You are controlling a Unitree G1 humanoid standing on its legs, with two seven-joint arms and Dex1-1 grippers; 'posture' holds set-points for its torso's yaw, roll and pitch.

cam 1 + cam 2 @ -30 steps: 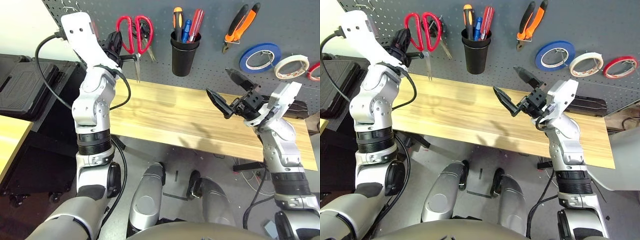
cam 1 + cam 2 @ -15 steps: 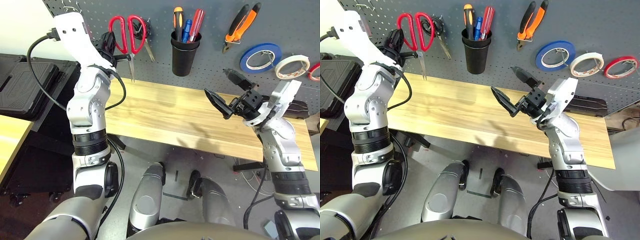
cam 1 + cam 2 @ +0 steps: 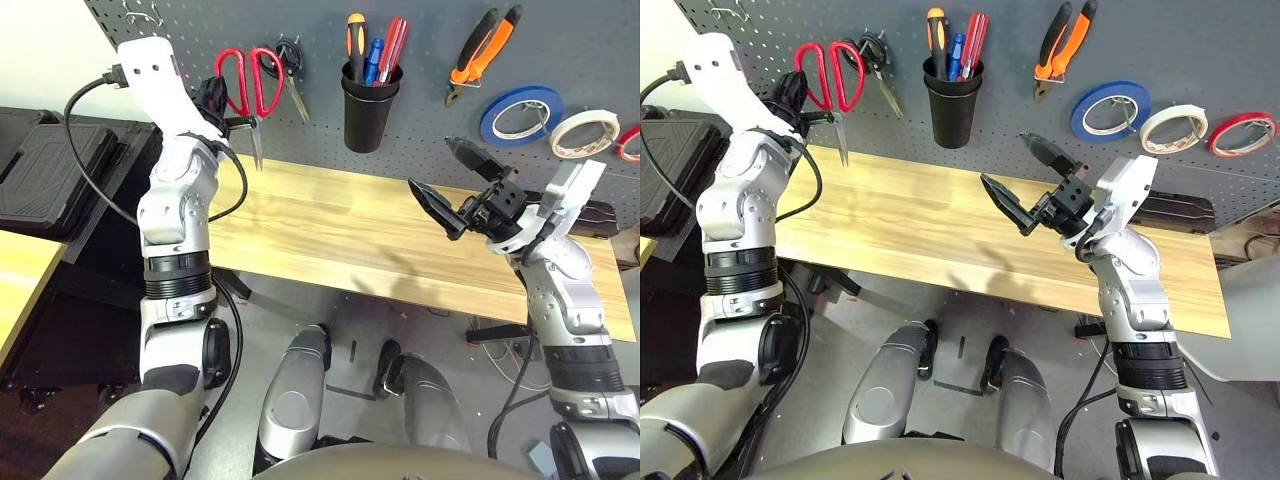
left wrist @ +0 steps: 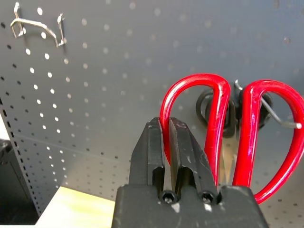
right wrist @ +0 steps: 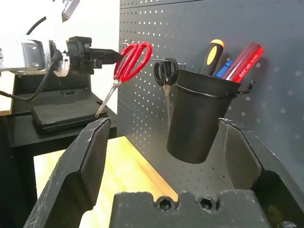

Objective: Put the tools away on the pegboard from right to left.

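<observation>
Gripping red-handled scissors (image 3: 243, 88), left end effector (image 3: 218, 100) clamped; right end effector (image 3: 447, 182) wide open, empty.

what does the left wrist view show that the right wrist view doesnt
Left wrist view alone: the left gripper up close, shut on one loop of the red-handled scissors, and an empty metal hook high on the pegboard.

Right wrist view alone: the open right gripper, the black cup holding an orange-and-black screwdriver and a red-handled one, and the wooden bench top.

Both: the pegboard, the red-handled scissors, the black-handled scissors hanging beside them, and the left gripper holding the red pair.
</observation>
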